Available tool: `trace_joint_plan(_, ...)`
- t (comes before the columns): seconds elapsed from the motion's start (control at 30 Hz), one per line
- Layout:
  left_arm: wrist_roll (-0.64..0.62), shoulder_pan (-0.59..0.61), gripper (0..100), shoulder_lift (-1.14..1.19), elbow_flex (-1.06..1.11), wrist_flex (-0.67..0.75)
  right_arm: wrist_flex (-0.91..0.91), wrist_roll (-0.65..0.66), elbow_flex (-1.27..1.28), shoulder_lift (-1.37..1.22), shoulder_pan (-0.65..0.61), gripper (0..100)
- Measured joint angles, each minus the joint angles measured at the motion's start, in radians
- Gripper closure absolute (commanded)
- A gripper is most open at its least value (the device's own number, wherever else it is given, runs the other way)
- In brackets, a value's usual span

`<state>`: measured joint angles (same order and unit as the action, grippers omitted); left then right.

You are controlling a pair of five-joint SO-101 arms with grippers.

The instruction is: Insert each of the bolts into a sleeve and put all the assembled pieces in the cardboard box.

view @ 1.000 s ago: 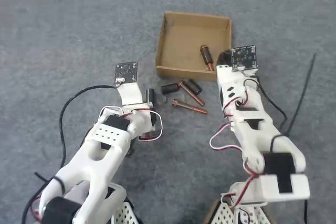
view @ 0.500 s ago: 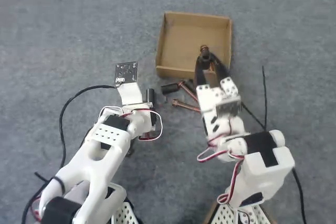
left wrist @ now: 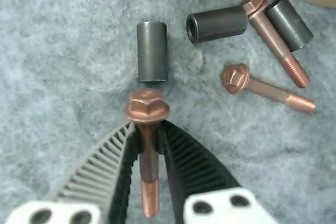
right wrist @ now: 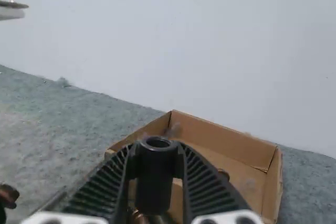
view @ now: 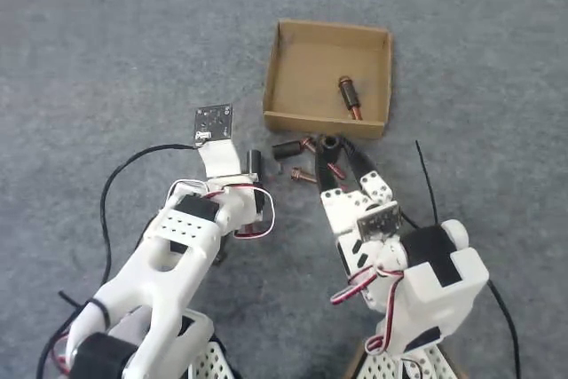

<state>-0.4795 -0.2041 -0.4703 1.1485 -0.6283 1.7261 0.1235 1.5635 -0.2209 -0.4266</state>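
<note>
Left gripper [left wrist: 147, 127] is clamping a bolt [left wrist: 147, 109] by the shank, head leading and long axis along the fingers, while right gripper [right wrist: 155, 156] is holding a sleeve [right wrist: 154, 179] upright, bore upward, off to the bolt's right, just before the cardboard box [view: 324, 122].

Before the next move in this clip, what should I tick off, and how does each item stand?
1. Left pincer shut on bolt: ok.
2. Right pincer shut on sleeve: ok.
3. Bolt lined up with that sleeve: not ok, they are apart.
4. Sleeve's bore clear: cannot tell.
5. Box holds an assembled piece: ok, one.
6. All bolts handled: not ok, two loose bolts lie on the carpet.
</note>
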Motion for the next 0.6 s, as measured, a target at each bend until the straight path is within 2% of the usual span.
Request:
trace_joint_plan(0.2, 0.000, 0.000, 99, 0.000, 0.000, 0.000, 0.002, 0.000, 0.078, 0.092, -0.068, 99.1)
trace_joint_plan(0.5, 0.000, 0.000, 99, 0.000, 0.000, 0.000, 0.002, 0.000, 0.084, 0.118, -0.071, 99.1)
trace_joint_plan(0.6, 0.000, 0.000, 99, 0.000, 0.000, 0.063, 0.002, 0.000, 0.083, 0.106, -0.101, 99.1)
